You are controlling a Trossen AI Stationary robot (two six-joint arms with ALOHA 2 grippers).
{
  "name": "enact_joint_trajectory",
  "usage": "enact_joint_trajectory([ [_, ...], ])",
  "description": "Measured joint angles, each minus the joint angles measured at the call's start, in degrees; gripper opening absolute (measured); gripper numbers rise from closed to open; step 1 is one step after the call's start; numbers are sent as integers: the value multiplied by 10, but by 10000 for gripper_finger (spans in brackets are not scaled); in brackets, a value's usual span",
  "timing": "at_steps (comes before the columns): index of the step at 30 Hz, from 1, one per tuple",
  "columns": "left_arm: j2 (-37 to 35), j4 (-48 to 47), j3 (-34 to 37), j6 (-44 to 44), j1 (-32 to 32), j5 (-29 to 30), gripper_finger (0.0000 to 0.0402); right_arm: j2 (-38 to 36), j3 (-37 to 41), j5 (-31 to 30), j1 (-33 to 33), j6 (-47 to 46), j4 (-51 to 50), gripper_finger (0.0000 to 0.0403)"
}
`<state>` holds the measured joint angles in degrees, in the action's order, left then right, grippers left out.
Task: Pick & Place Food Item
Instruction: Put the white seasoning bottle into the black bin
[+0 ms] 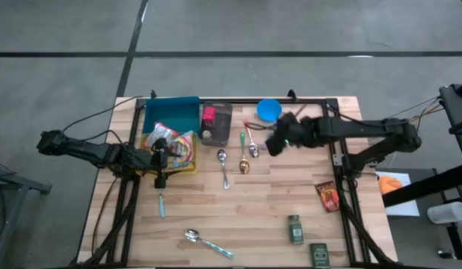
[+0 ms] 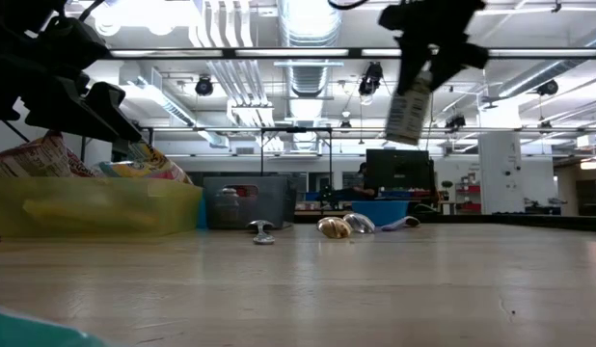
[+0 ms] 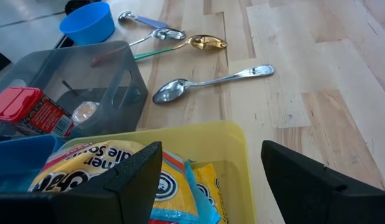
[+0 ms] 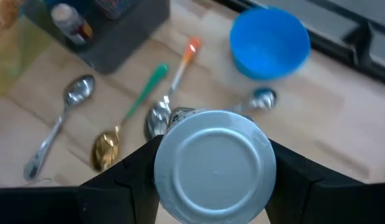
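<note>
You are in the carry step: your right gripper (image 4: 214,171) is holding a small spice jar (image 4: 214,167) between its jaws, lid end toward the wrist camera, and it is hanging in the air well above the table (image 1: 276,209), over the cluster of spoons (image 1: 248,146) and near the blue bowl (image 1: 269,110). In the low view the jar is dangling tilted, clear of everything below. Your left gripper (image 3: 211,180) is waiting with its jaws standing wide and empty, right at the rim of the yellow bin (image 3: 233,140) that is already holding snack bags (image 3: 102,168). Next you are likely needing to carry the jar across toward a container, the grey bin (image 1: 216,124) or the yellow one, keeping height over the spoons, then lowering before letting go
</note>
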<state>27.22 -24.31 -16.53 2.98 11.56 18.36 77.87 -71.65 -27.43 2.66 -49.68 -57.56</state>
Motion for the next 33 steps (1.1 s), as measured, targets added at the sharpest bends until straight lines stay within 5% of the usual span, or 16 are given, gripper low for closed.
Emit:
enact_joint_trajectory([
  [15,0,0,0,-2,0,0,271,240,-263,100,133,252,27,209],
  [33,0,0,0,-1,0,0,271,516,-613,191,203,439,-28,209],
])
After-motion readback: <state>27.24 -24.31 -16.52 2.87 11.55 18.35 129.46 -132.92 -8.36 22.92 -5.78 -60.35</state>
